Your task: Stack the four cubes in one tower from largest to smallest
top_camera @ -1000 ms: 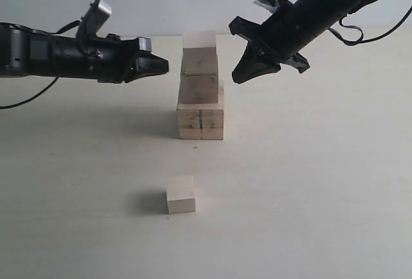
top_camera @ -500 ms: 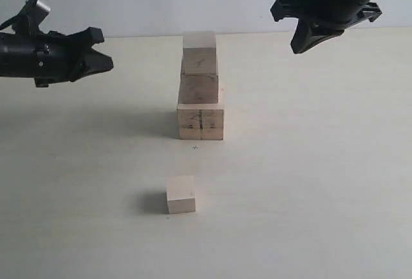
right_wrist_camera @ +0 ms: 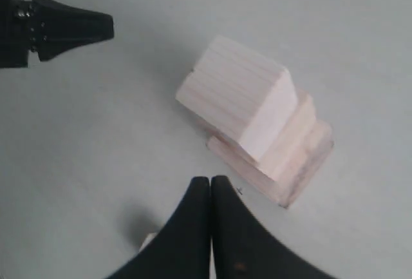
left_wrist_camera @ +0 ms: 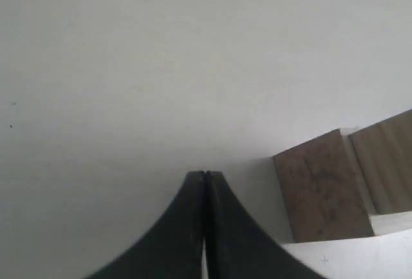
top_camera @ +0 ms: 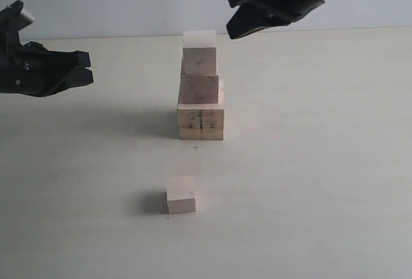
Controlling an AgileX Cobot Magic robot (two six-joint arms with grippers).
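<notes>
Pale tabletop (top_camera: 322, 195) — three cubes (top_camera: 201, 92) stacked; one cube (top_camera: 181, 194) apart; left claw (left_wrist_camera: 205, 174), right claw (right_wrist_camera: 210, 179) both clenched, empty

The pale worktop (top_camera: 322, 182) carries the largest cube (top_camera: 201, 122) at centre frame and a small cube (top_camera: 181, 194) below it, apart.

Largest pale wooden cube (top_camera: 201, 123): beige, dark vertical line. Second pale wooden cube (top_camera: 199, 89): brownish face. Flat cream tabletop (top_camera: 309, 163): plain. Left hand (left_wrist_camera: 205, 176), right hand (right_wrist_camera: 210, 180): black.
</notes>
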